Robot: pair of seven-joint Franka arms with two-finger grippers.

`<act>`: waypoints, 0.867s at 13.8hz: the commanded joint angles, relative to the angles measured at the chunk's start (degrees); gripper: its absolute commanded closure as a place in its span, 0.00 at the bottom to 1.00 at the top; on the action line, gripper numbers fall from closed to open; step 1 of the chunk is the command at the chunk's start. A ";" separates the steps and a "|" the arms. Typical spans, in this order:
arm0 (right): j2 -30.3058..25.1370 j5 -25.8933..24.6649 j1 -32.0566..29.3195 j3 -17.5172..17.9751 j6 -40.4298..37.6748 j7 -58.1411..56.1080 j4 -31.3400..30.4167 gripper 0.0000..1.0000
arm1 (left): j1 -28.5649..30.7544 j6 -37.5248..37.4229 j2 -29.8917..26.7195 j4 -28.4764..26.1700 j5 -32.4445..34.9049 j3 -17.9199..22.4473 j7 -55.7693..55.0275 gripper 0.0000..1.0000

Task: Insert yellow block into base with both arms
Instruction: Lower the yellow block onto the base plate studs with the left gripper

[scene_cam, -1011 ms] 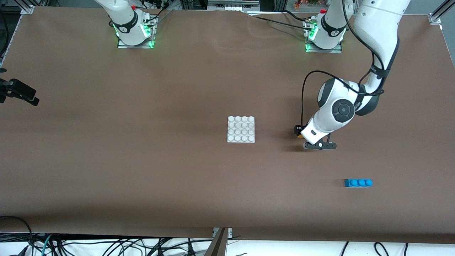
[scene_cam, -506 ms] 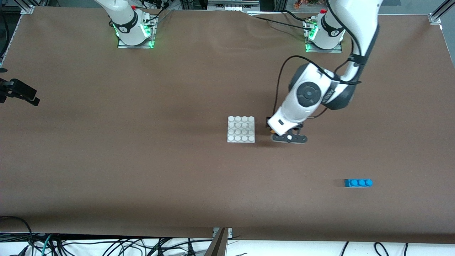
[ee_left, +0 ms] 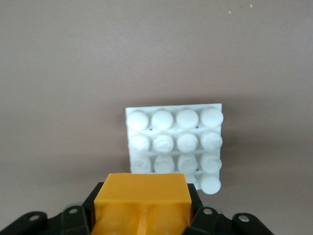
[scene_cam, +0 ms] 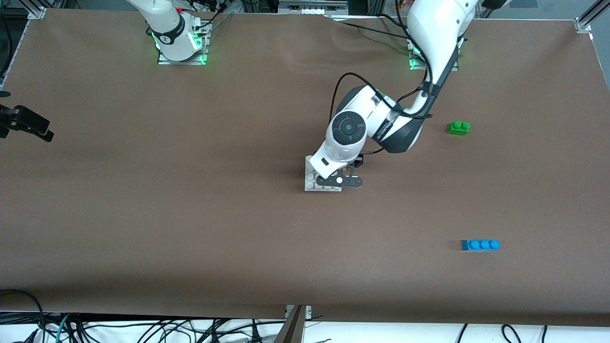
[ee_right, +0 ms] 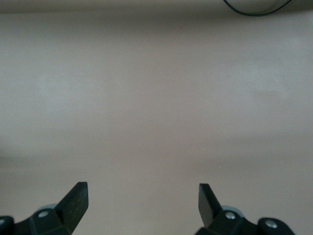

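The wide brown table [scene_cam: 190, 228] spreads under me, its matte cover reaching aluminium frame posts at the corners, with a tangle of black cables on the floor along the edge nearest the front camera. My two white arms with black joints are bolted along the edge farthest from that camera, each base lit green. My left arm [scene_cam: 381, 119] bends down from its base toward the middle of the table, wrist turned downward; my right arm [scene_cam: 164, 24] waits, only its base, lower link and gripper showing in the front view. My left gripper [ee_left: 142, 215] hangs over the flat white square studded plastic base [scene_cam: 310, 183], above the plate's edge toward the left arm's end, and it is clenched on the small orange-yellow plastic block [ee_left: 142, 203], which sits between my black fingers, up in the air over the base's outer row of studs. My right gripper [ee_right: 142, 205] hovers above bare brown surface with its fingers spread apart and nothing between them. I count one white base, with sixteen studs in four rows of four, one yellow block, one long blue three-stud brick [scene_cam: 480, 245] lying nearer the front camera toward the left arm's end, and one green two-stud brick [scene_cam: 458, 127] farther from that camera than the blue one.
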 commanded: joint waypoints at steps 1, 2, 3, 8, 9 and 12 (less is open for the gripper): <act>-0.49 -0.40 -0.31 0.54 -0.35 -0.23 -0.22 0.00 | -2.18 -1.77 3.75 4.22 1.05 0.85 -4.12 0.72; -0.49 -0.32 -0.39 0.54 -0.44 -0.23 -0.22 0.00 | -2.62 -1.42 4.54 4.22 1.14 0.85 -5.54 0.72; -0.49 -0.32 -0.39 0.54 -0.35 -0.23 -0.22 0.00 | -3.24 -0.37 5.16 4.13 1.23 0.94 -6.16 0.72; -0.49 -0.40 -0.31 0.54 -0.44 -0.23 -0.22 0.00 | -3.51 2.54 7.71 3.86 1.93 0.85 -6.35 0.72; -0.40 -0.32 -0.31 0.54 -0.35 -0.14 -0.22 0.00 | -3.42 2.98 7.62 3.69 2.45 0.85 -6.17 0.72; -0.49 -0.40 -0.39 0.54 -0.35 -0.23 -0.22 0.00 | -3.60 5.25 7.71 3.08 2.55 0.85 -6.17 0.72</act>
